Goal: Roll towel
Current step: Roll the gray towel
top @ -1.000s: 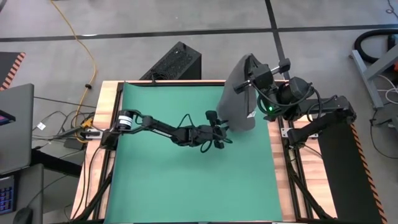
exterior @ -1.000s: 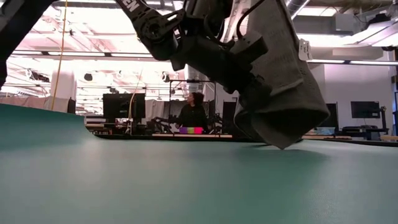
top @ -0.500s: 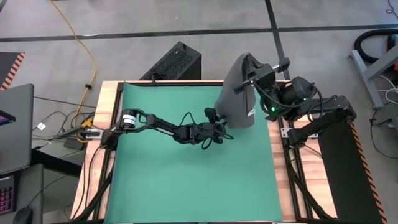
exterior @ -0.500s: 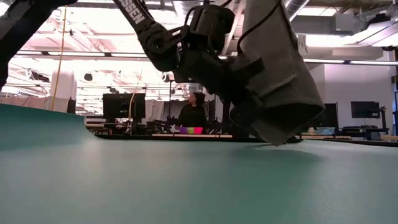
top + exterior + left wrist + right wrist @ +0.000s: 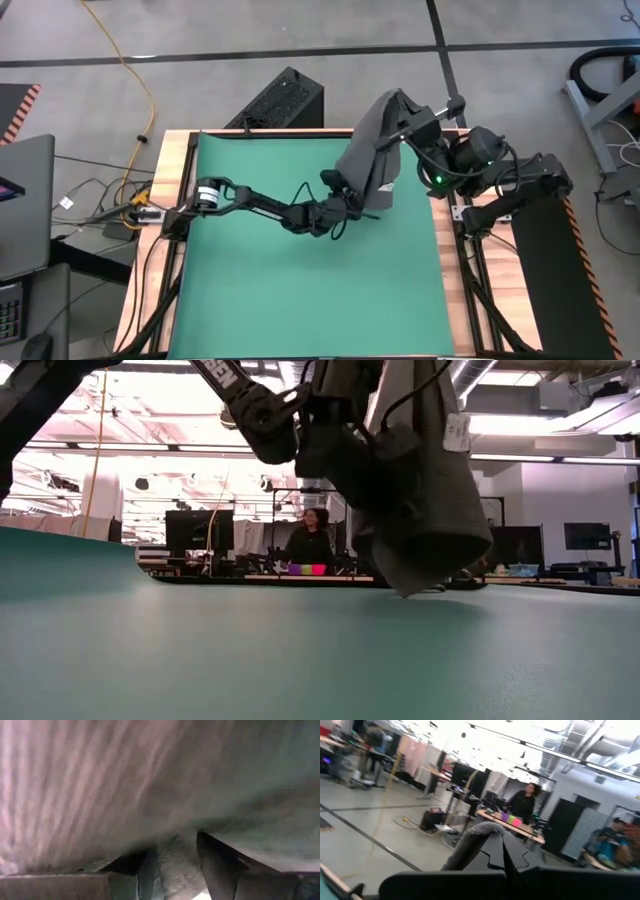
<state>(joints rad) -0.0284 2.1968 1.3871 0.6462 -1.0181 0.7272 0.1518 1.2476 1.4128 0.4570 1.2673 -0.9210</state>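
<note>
Overhead, right pincer [image 5: 398, 128] clamps towel [image 5: 372, 160] above green mat [image 5: 260, 270]; left pincer [image 5: 352, 203] pinches its lower edge.

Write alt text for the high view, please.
A dark grey towel hangs above a green mat, held up by the right gripper shut on its top edge, while the left gripper grips its lower part.

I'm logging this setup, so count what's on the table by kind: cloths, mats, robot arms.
Towel: 1, held up off the mat
Mat: 1, green
Arms: 2, left claw and right claw both on the towel
Total: 4
</note>
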